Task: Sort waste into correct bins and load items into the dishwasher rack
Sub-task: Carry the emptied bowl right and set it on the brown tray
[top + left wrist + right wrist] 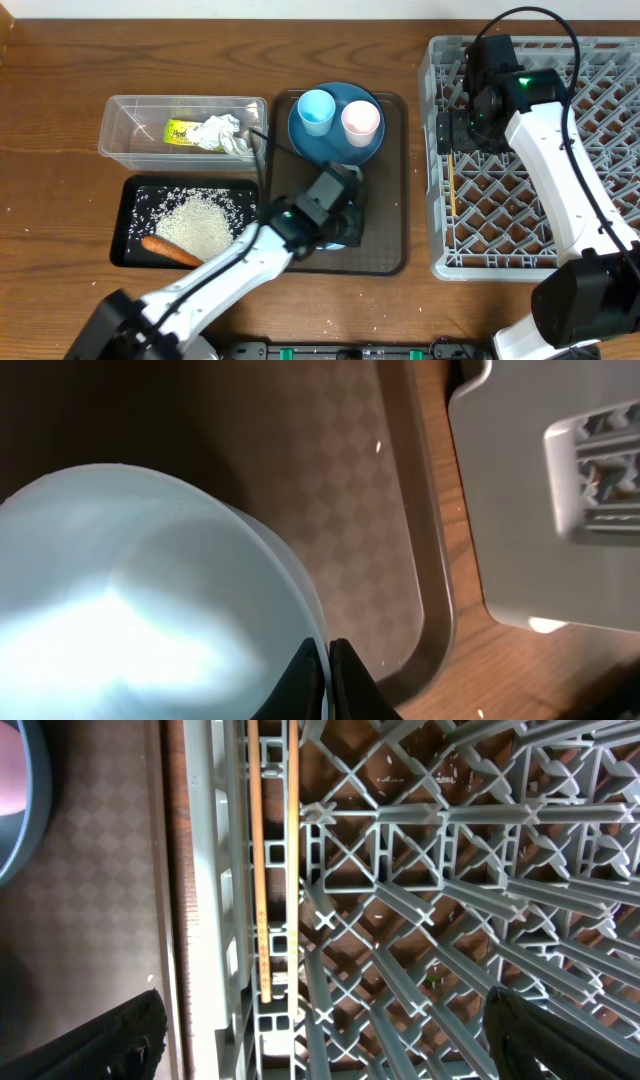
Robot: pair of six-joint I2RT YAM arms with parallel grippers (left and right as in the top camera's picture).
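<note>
Chopsticks [262,870] lie flat, side by side, in the dishwasher rack [222,870], in the edge channel nearest the brown tray [100,920]. Their long axis runs along that rack wall. Right gripper [322,1010] hangs over one end of them, fingers spread wide, holding nothing. Left gripper [325,670] is pinched narrow on the rim of the pale blue bowl [130,610], which sits on the tray.
</note>
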